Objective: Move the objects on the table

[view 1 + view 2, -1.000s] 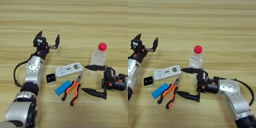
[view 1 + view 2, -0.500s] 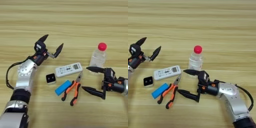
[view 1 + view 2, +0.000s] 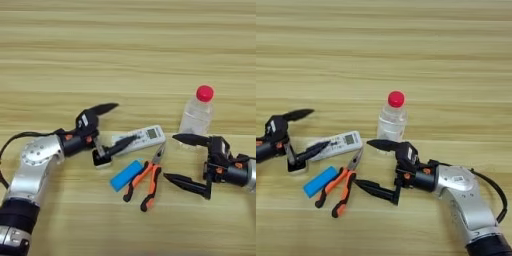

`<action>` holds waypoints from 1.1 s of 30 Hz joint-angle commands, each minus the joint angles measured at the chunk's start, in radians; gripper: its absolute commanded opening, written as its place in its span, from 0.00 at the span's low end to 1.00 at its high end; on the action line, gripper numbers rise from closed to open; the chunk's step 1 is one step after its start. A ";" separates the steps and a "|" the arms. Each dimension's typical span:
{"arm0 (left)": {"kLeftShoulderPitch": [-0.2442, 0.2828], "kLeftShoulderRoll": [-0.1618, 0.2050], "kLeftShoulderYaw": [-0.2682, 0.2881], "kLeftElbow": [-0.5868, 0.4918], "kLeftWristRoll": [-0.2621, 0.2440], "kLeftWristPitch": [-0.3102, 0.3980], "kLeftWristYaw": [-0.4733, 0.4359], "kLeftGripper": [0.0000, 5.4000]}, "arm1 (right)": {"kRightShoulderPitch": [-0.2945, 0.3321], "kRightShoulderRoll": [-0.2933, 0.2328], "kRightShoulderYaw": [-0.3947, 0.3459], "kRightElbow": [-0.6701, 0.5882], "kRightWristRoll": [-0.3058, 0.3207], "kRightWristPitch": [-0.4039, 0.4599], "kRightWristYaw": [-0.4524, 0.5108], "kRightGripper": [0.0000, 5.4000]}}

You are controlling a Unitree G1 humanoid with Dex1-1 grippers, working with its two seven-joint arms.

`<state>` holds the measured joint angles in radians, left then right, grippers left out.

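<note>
Two end effectors are over the light wooden bench (image 3: 125, 45): nearest the camera, the right end effector (image 3: 180, 160) is spread wide, empty, lower finger just right of the orange-black pliers (image 3: 145, 181), upper finger at the foot of the clear bottle with red cap (image 3: 197, 112). A flat blue block (image 3: 126, 175) lies just left of the pliers. Further back, the left end effector (image 3: 114, 127) stands wide and empty, lower finger over the small black cube (image 3: 102, 157) and the left end of the white remote control (image 3: 142, 137).
</note>
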<state>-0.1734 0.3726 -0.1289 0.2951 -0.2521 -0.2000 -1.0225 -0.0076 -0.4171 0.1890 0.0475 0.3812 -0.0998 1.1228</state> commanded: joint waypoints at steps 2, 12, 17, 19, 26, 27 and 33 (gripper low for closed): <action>-0.025 0.018 -0.035 -0.003 0.046 0.038 -0.003 1.00 | 0.000 0.000 0.006 -0.001 -0.015 -0.009 0.003 1.00; -0.108 0.021 -0.067 0.057 0.116 0.068 0.007 1.00 | 0.008 0.009 0.020 -0.025 -0.014 -0.003 -0.004 1.00; -0.138 0.021 -0.074 0.093 0.135 0.071 0.013 1.00 | 0.011 0.011 0.026 -0.033 -0.014 0.000 -0.008 1.00; -0.143 0.023 -0.075 0.099 0.143 0.072 0.011 1.00 | 0.013 0.011 0.028 -0.038 -0.014 0.002 -0.009 1.00; -0.162 0.048 -0.101 0.101 0.167 0.096 -0.031 1.00 | 0.014 0.010 0.029 -0.043 -0.016 0.003 -0.010 1.00; -0.167 0.052 -0.105 0.103 0.170 0.099 -0.038 1.00 | 0.014 0.010 0.029 -0.046 -0.016 0.004 -0.011 1.00; -0.185 0.058 -0.117 0.132 0.186 0.099 -0.053 1.00 | 0.013 0.012 0.031 -0.051 -0.019 0.005 -0.017 1.00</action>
<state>-0.3438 0.4169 -0.2354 0.4122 -0.0818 -0.1138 -1.0646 0.0054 -0.4011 0.2172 0.0115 0.3769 -0.0988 1.1128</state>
